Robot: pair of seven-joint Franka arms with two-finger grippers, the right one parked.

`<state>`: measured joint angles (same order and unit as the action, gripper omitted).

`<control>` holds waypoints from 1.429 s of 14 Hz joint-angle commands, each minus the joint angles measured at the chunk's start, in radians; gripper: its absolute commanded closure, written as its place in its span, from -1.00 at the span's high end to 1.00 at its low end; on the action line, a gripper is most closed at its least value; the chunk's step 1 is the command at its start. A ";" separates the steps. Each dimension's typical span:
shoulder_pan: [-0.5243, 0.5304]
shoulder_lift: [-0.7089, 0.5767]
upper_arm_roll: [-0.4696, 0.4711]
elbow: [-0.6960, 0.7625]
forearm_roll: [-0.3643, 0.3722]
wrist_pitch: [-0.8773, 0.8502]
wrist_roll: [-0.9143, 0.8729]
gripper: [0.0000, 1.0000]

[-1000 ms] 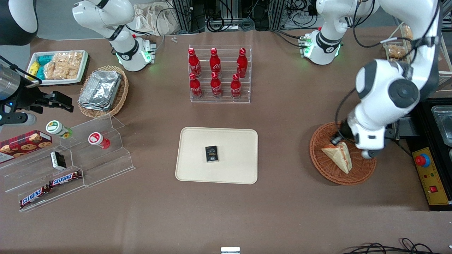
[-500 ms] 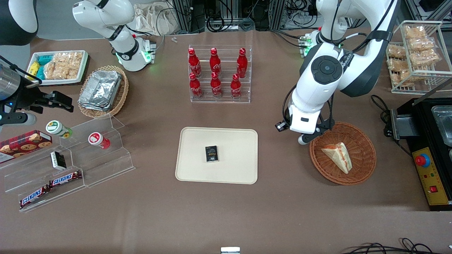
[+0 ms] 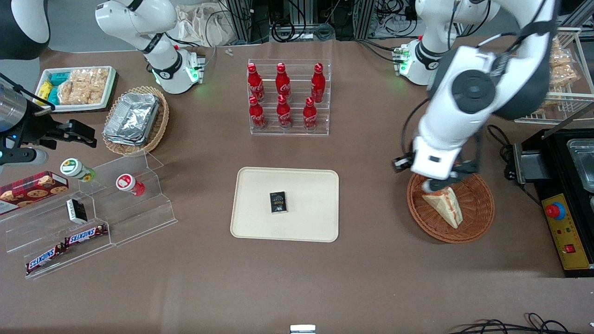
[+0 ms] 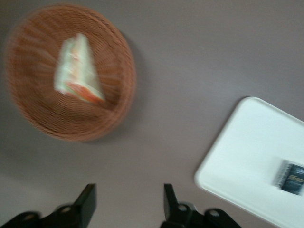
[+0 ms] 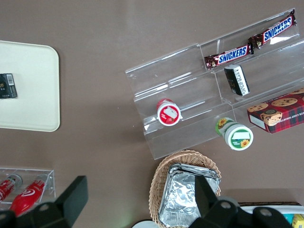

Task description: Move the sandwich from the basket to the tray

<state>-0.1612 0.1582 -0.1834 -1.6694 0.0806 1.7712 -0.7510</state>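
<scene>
Table (image 3: 371, 278): brown surface. Tray (image 3: 260, 222): flat, cream, approx. mid-table, w/ a small black box (image 3: 278, 202) lying on it. Basket (image 3: 473, 222): round, woven, toward working arm's end of table, well apart from tray. Sandwich (image 3: 448, 206): lies in basket, filling edge showing. Gripper (image 4: 128, 202): held above table beside basket rim, fingers (image 4: 86, 202) spread apart, nothing between them, not touching sandwich.

sandwich (image 3: 444, 207) in basket (image 3: 478, 221) | gripper (image 4: 128, 202) apparently above table, apart
</scene>
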 commanded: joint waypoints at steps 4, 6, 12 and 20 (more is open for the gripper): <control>0.235 -0.065 0.015 -0.201 0.013 0.142 0.242 1.00; 0.285 -0.051 0.015 -0.324 -0.004 0.328 0.193 1.00; 0.304 0.141 0.013 -0.397 -0.063 0.697 -0.048 1.00; 0.272 0.250 0.012 -0.400 -0.050 0.738 -0.039 -0.37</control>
<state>0.1121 0.3895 -0.1714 -2.0756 0.0211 2.4890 -0.7766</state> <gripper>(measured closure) 0.048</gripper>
